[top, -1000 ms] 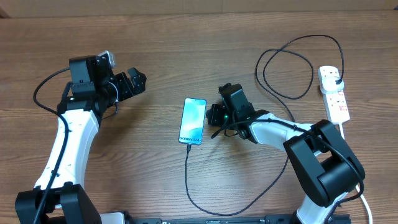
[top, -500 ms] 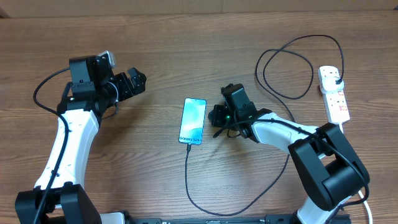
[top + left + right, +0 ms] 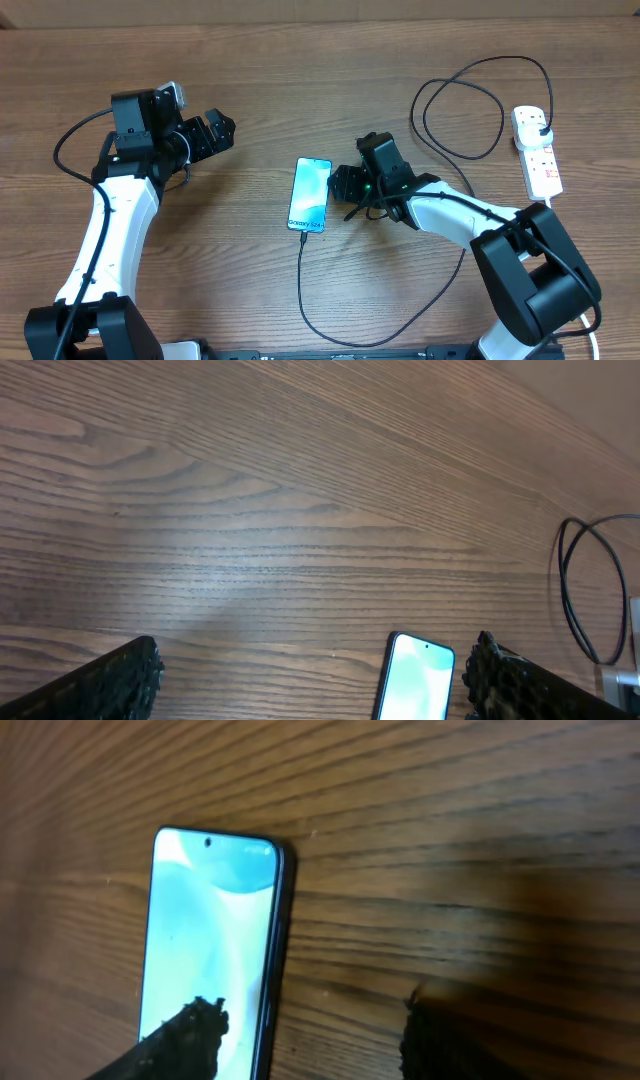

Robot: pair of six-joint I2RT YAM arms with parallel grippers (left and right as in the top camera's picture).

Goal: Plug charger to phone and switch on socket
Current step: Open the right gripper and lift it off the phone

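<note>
The phone lies flat mid-table with its light blue screen up; it also shows in the right wrist view and the left wrist view. The charger, a thin black cable, meets the phone's near edge, loops round the front and runs up to a white plug in the socket. My right gripper is open just right of the phone, holding nothing. One of its fingers hangs over the screen, the other over bare wood. My left gripper is open, far left of the phone.
The charger cable makes a wide loop on the table left of the socket, also seen in the left wrist view. The socket's white cord trails toward the front right. The table is brown wood.
My right gripper has gone from shut to open and has shifted slightly left toward the phone. The left arm, phone and cable have not moved.
</note>
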